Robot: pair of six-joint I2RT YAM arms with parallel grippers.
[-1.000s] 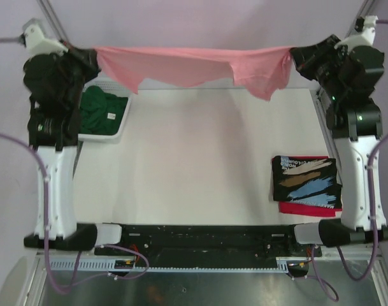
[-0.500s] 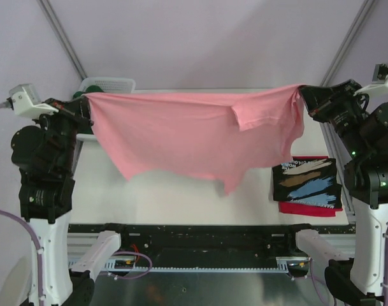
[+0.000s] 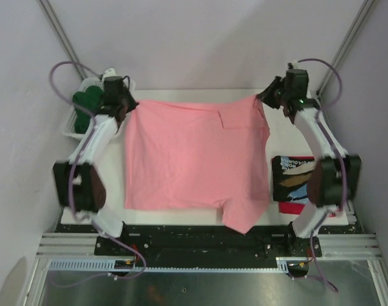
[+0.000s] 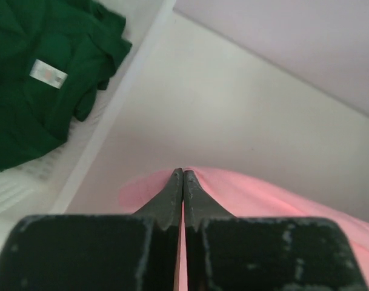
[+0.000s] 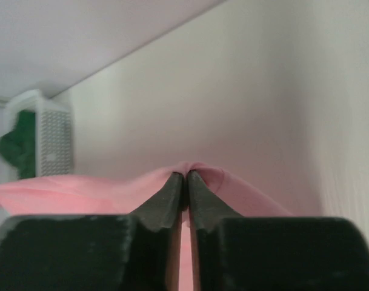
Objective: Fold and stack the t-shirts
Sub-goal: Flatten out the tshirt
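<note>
Lowered since half a second back: salmon-pink tee [image 3: 194,159] down toward the table [image 3: 286,137], its far edge still held up in the air, with both arms reached out toward the far edge instead of raised and pulled back. Spread over most of the middle now, far hem held up off the table, near edge close to the near rim. Hanging past the near rim at near right by one sleeve. Folded back on itself in a small flap near the far-right corner. Clamped at the far-left corner by the left gripper [image 3: 125,109]: on the left wrist view, tips pinched together with pink cloth bunched right at them. Clamped likewise at the far-right corner by the right gripper [image 3: 264,99]: on the right wrist view, tips closed on a small peak of pink cloth. Seen at far left, just beside the left gripper: white mesh basket [image 3: 76,129] with dark green tee [image 3: 85,102] crumpled inside, white label showing on the wrist view. Seen at near right, just beside the pink tee's right edge: black printed tee [image 3: 294,182], folded, lying on top of red tee [image 3: 292,206], with only a red strip showing at its near side. Partly hidden by the right arm on the right side. Cannot tell whether touching the pink tee or just clear of it.
</note>
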